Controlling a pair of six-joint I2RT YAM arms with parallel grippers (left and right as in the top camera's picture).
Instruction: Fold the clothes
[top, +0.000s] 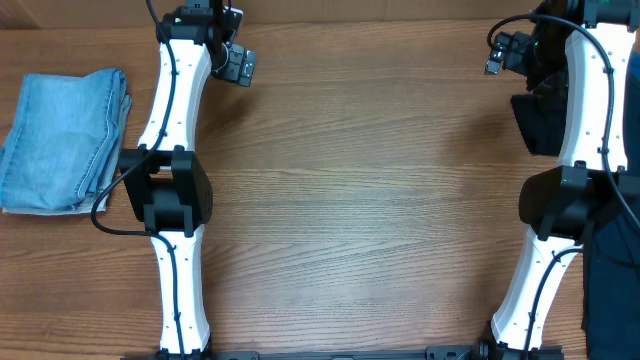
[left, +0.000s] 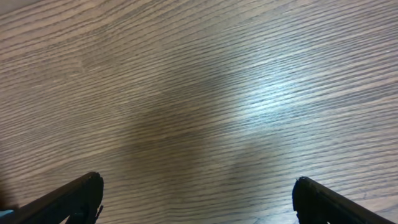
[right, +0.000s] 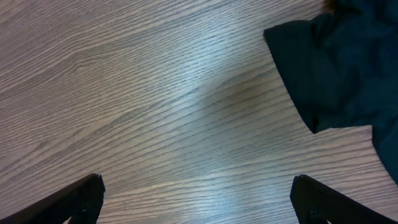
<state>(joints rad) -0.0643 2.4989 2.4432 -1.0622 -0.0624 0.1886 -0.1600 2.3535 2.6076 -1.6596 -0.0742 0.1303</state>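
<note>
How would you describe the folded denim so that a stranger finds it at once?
On the wooden table, look at the far left edge, outside the left arm. A flat folded denim garment lies there. It alone is light blue; the dark garment lies at the right.

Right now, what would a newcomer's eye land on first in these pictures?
The folded light-blue jeans at the far left edge of the table stand out most. Opposite, a dark garment lies at the right edge. The left end effector and right end effector hang open above bare wood.
</note>
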